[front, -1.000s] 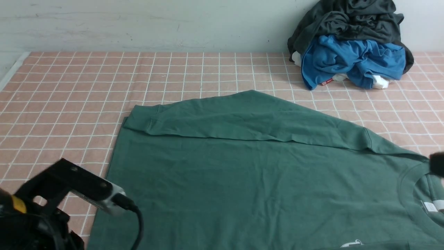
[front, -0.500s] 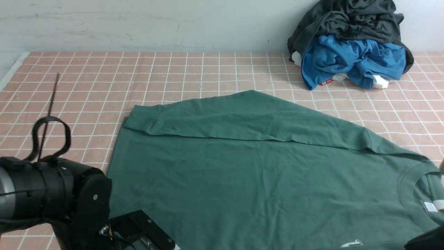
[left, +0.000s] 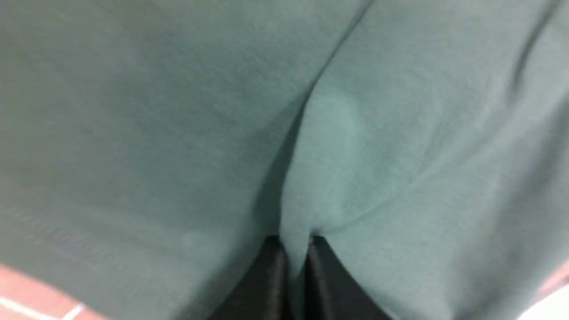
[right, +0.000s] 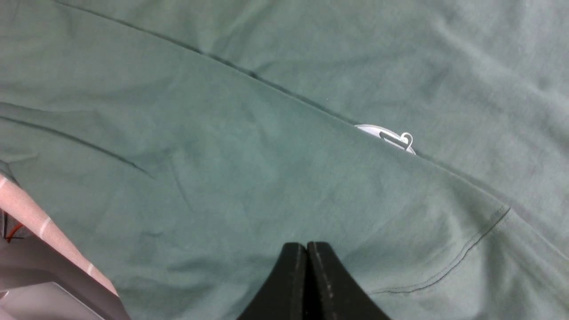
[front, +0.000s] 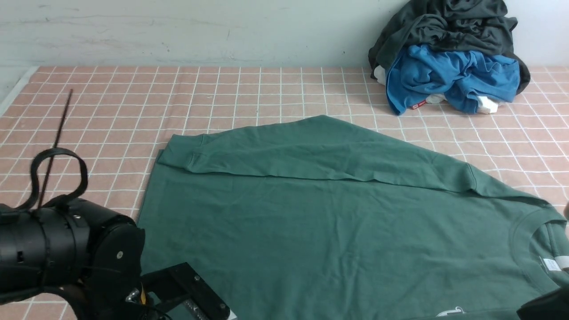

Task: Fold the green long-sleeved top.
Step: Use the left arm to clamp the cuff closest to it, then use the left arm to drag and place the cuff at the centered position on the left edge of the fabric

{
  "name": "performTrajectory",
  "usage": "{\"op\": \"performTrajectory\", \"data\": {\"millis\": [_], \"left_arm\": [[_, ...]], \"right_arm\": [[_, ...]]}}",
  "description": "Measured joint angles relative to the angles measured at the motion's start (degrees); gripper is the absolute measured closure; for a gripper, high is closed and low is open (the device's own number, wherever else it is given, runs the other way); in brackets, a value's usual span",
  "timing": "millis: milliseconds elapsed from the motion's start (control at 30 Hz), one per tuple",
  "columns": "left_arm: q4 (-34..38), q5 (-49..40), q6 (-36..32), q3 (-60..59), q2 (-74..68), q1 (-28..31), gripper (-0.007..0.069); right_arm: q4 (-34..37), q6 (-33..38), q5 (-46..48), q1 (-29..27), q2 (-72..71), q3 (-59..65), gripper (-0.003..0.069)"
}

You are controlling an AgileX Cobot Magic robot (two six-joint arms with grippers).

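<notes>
The left arm [front: 75, 253] edged forward; green top [front: 289, 231] lies wide.

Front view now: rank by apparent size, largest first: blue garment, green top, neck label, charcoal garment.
1. Green top
2. Charcoal garment and blue garment: too alike to rank, partly overlapping
3. Neck label

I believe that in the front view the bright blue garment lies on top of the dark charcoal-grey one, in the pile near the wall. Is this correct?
Not quite: the order is reversed. The front view shows the dark charcoal-grey garment on top of the bright blue garment; the pile is indeed near the wall.
</notes>
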State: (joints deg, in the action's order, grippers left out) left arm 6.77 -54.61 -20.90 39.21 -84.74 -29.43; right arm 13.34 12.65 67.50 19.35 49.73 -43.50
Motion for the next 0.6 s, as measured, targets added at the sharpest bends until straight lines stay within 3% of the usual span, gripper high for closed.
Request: {"op": "performTrajectory", "data": {"millis": [200, 600], "left_arm": [[-0.9, -2.6, 0.0, 5.2, 4.4, 0.0, 0.0618], [-10.7, -10.6, 0.2, 32.3, -4.0, 0.0, 0.0618]], "right_arm": [[0.0, 0.0, -1.4, 0.0, 0.0, 0.0, 0.0673], [-5.0, -1.2, -4.7, 0.0, 0.0, 0.0, 0.0673]]}}
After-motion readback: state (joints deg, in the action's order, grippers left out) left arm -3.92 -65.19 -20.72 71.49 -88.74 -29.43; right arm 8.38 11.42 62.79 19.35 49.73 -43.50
